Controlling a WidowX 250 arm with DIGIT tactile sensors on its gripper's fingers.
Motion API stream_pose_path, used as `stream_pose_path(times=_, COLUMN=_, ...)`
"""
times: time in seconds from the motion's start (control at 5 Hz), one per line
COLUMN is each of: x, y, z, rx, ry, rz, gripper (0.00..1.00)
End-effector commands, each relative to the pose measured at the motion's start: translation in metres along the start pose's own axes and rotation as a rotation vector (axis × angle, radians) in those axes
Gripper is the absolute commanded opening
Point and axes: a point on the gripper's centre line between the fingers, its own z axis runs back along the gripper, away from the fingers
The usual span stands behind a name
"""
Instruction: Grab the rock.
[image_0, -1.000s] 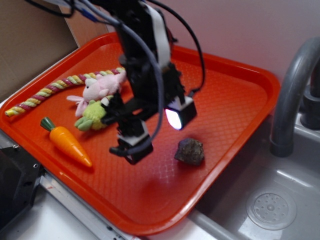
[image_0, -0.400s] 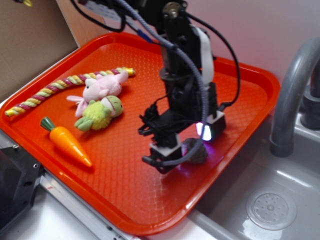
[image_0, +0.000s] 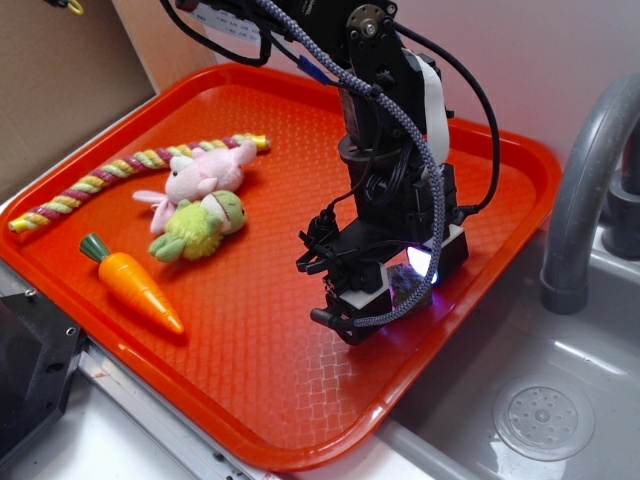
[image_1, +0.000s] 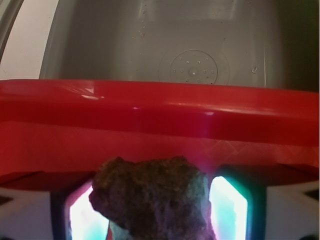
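The rock (image_0: 406, 284) is a lumpy brown-grey stone lying on the orange tray (image_0: 250, 350) near its right edge. My gripper (image_0: 400, 282) has come down over it, and the arm hides most of the stone in the exterior view. In the wrist view the rock (image_1: 150, 200) fills the space between the two glowing pads (image_1: 82, 218), with the right pad (image_1: 228, 205) against it. No gap shows on either side. The gripper (image_1: 156, 217) has closed on the stone.
On the tray's left lie an orange toy carrot (image_0: 135, 285), a green plush (image_0: 200, 228), a pink plush (image_0: 205, 172) and a coloured rope (image_0: 120, 170). A grey sink (image_0: 560, 350) with a drain (image_0: 540, 420) and faucet (image_0: 580, 180) sits right of the tray. Cardboard (image_0: 60, 80) stands at back left.
The arm has swung right from the tray's middle and come down over the rock, so the stone now sits between the fingers. The rock has shifted a little to the right; the toys have not moved.
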Motion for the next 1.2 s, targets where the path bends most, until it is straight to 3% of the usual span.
stream_pose_path(times=0.0, x=-0.012, y=-0.031, z=0.014, rx=0.013, ry=0.041, rz=0.215, gripper=0.00)
stream_pose_path(times=0.2, x=-0.045, y=-0.024, z=0.057, rx=0.054, ry=0.041, rz=0.465, gripper=0.00)
stream_pose_path(times=0.4, x=-0.076, y=-0.022, z=0.101, rx=0.144, ry=0.191, rz=0.734, gripper=0.00)
stream_pose_path(times=0.6, x=-0.094, y=-0.050, z=0.140, rx=0.265, ry=0.191, rz=0.987, gripper=0.00)
stream_pose_path(times=0.8, x=-0.109, y=-0.074, z=0.173, rx=0.273, ry=0.079, rz=1.232, gripper=0.00)
stream_pose_path(times=1.0, x=-0.111, y=-0.085, z=0.192, rx=0.210, ry=-0.053, rz=1.479, gripper=0.00)
